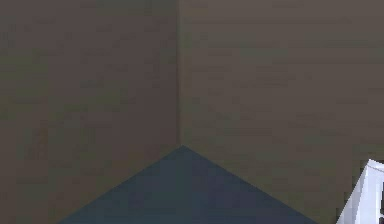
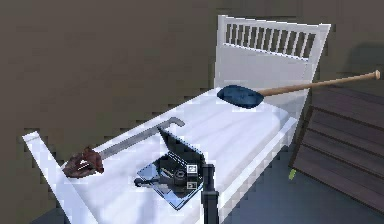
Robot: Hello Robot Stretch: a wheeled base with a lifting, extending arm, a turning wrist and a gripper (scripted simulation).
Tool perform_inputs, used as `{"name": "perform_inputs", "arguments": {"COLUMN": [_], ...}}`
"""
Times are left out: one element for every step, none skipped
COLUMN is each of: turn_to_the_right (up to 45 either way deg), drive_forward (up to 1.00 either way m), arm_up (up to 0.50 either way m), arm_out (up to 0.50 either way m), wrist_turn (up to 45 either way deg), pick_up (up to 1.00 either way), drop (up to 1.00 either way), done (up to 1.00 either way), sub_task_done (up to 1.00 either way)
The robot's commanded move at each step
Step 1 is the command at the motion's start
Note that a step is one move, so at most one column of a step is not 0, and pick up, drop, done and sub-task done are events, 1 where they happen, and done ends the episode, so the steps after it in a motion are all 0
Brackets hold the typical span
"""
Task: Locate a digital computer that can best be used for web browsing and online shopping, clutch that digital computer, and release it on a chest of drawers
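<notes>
A thin, dark, open laptop point(image 2: 172, 152) lies on the smooth white bed point(image 2: 240, 125), toward its foot end. The square dark arm point(image 2: 211, 200) stands upright with the tool point(image 2: 184, 172) at the laptop. Whether it grasps anything cannot be told.

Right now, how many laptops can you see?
1: an open laptop lies on the white bed, toward its foot end. Others may be hidden out of view.

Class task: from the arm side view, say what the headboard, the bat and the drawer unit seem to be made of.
Headboard: probably white-painted wood, given its flat matt slats. Bat: likely bare wood, tan and smooth. Drawer unit: seemingly dark stained wood, brown plank-like fronts.
</notes>
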Motion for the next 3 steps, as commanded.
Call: {"name": "perform_inputs", "arguments": {"turn_to_the_right": [0.0,0.0,0.0], "drive_forward": [0.00,0.00,0.00], "arm_up": [0.00,-0.30,0.00], "arm_out": [0.00,0.00,0.00], "wrist_turn": [30.0,0.0,0.0], "pick_up": [0.00,0.00,1.00], "drop": [0.00,0.00,0.00], "done": [0.00,0.00,0.00], "sub_task_done": [0.00,0.00,0.00]}}
